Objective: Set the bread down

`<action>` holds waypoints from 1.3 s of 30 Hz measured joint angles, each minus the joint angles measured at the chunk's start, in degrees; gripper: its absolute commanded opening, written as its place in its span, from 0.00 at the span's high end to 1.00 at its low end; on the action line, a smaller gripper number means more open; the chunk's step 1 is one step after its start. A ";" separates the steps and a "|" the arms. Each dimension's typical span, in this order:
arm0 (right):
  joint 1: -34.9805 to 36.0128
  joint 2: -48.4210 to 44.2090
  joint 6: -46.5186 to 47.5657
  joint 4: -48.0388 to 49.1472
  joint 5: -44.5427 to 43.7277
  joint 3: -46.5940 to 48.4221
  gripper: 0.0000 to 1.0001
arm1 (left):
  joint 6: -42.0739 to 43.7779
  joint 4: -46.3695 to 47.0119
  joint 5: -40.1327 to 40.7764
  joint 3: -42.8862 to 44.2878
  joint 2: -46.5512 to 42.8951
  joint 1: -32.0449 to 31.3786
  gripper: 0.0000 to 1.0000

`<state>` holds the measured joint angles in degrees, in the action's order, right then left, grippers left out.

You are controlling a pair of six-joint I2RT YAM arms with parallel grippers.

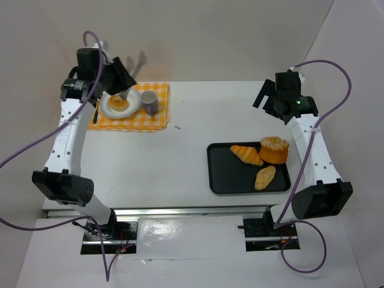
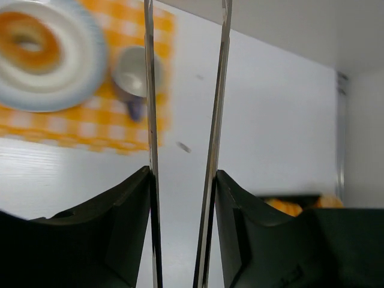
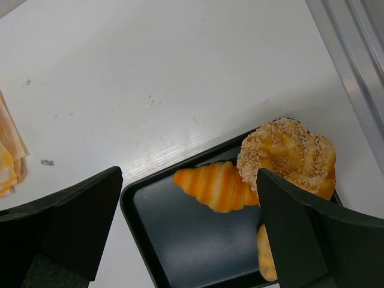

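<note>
Thin metal left jaws parted, ring-shaped bread point(image 2: 47, 55) on round plate point(image 2: 75, 84)

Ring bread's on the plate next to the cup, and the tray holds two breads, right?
No: the tray holds three breads, a croissant, a sesame bun and a small roll, as the top view shows. The ring bread is on the plate beside the cup.

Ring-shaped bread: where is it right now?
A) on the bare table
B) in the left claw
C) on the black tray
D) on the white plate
D: the ring-shaped bread lies on the white plate, on the checked cloth beside the cup.
</note>
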<state>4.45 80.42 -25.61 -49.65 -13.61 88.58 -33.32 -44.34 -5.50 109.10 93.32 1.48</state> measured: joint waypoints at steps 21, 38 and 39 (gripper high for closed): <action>0.00 -3.45 -0.02 0.00 -2.27 -0.09 0.00 | -6.14 3.93 -15.69 -16.15 7.87 -44.92 0.47; 0.00 -4.04 -0.02 -0.07 -2.29 -0.96 0.00 | -4.39 -1.62 -11.89 -0.50 19.41 -50.71 0.41; 0.00 -4.07 -0.02 -0.09 -2.25 -0.98 0.00 | -4.39 -2.95 -11.08 0.39 19.91 -50.88 0.41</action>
<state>4.45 76.36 -25.63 -49.74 -15.86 87.59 -37.71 -47.29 -16.58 109.49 113.23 -49.41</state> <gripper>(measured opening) 0.999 0.588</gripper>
